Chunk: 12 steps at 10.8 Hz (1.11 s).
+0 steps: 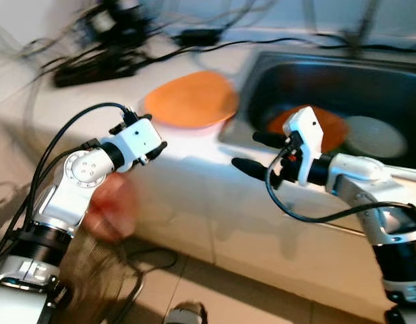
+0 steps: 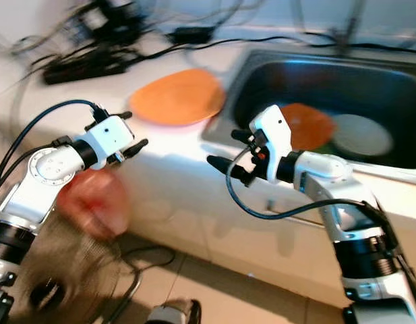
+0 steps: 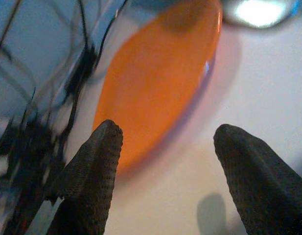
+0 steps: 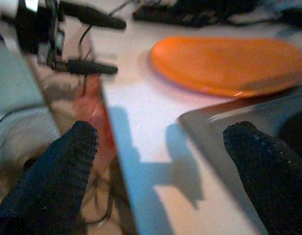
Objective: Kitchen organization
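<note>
I see an orange plate (image 1: 192, 98) lying flat on the white worktop (image 1: 187, 182), just ahead of my left tool (image 3: 163, 161) and beside the sink (image 1: 309, 74) rim. That tool hovers over the worktop's front edge, its two black fingers (image 3: 92, 171) spread wide and holding nothing. My right tool (image 1: 251, 152) hangs in front of the sink's near corner, fingers also spread and empty, pointing across toward the left one. Behind it, inside the basin, lie a second orange plate (image 1: 329, 128) and a pale dish (image 1: 375, 136), touching or overlapping. Beyond the first plate, black cables (image 1: 106, 57) sprawl at the back of the worktop. A blurred reddish object (image 1: 113, 206) shows below my left arm.
</note>
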Motion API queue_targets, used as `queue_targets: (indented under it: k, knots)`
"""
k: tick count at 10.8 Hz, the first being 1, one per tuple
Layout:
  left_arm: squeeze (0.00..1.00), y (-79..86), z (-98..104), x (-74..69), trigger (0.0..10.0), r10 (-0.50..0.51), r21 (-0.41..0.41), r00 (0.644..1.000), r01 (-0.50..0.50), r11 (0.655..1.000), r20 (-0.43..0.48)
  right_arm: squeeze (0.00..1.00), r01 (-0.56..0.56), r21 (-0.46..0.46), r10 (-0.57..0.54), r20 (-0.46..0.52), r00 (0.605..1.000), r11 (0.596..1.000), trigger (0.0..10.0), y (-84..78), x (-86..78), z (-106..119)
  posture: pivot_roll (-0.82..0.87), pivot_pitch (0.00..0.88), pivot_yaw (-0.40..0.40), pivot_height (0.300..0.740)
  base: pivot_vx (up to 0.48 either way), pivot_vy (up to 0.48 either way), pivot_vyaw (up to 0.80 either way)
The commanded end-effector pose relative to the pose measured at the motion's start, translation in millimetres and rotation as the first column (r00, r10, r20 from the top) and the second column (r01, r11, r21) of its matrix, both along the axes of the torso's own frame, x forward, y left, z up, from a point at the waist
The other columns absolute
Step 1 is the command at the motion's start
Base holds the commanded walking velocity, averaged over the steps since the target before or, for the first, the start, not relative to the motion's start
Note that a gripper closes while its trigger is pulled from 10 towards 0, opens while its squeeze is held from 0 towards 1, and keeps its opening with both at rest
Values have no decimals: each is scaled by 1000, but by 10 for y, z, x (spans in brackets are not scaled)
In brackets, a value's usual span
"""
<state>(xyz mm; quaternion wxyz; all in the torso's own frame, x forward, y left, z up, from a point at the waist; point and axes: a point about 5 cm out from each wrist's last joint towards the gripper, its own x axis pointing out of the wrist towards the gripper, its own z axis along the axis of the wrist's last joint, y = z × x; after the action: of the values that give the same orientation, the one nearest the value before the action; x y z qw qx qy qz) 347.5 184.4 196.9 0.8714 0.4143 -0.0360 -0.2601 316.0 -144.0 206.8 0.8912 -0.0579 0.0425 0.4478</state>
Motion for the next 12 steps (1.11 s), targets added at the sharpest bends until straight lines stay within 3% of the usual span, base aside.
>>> queue_targets:
  k: [1, 2, 3, 4, 6, 7, 12]
  knots:
    - [0, -5, 128, 23, 10000, 2, -29, 997, 0, 1000, 72, 0, 30, 80, -40, 128, 991, 996, 10000, -7, 41, 264, 175, 119, 135, 740, 0, 0, 0]
    - [0, -39, 202, 10, 10000, -4, -56, 989, 12, 998, 145, 0, 57, 178, -91, 192, 977, 982, 10000, -13, 65, 427, 170, 115, 135, 740, 0, 0, 0]
    - [0, -83, 332, -32, 10000, 4, -105, 962, 26, 994, 273, 0, 71, 274, -137, 228, 964, 959, 10000, -8, 69, 571, 168, 116, 135, 740, 0, 0, 0]
    - [0, -95, 409, -61, 10000, 58, -188, 939, 7, 982, 339, 0, 68, 305, -144, 233, 962, 950, 10000, 12, 59, 595, 165, 115, 134, 740, 0, 0, 0]
    - [0, -114, 449, -72, 10000, 152, -436, 948, -16, 900, 280, 0, 124, 376, -229, 246, 942, 918, 10000, -9, 100, 643, 159, 110, 131, 740, 157, 0, 0]
    - [0, -130, 560, -76, 10000, 212, -542, 931, -18, 840, 298, 0, 195, 417, -329, 278, 902, 888, 10000, -44, 152, 734, 150, 103, 126, 740, 439, 0, 0]
    - [0, -110, 591, -68, 10000, 230, -554, 930, -36, 832, 285, 0, 254, 443, -402, 280, 872, 860, 10000, -108, 213, 762, 148, 96, 125, 740, 438, 0, 0]
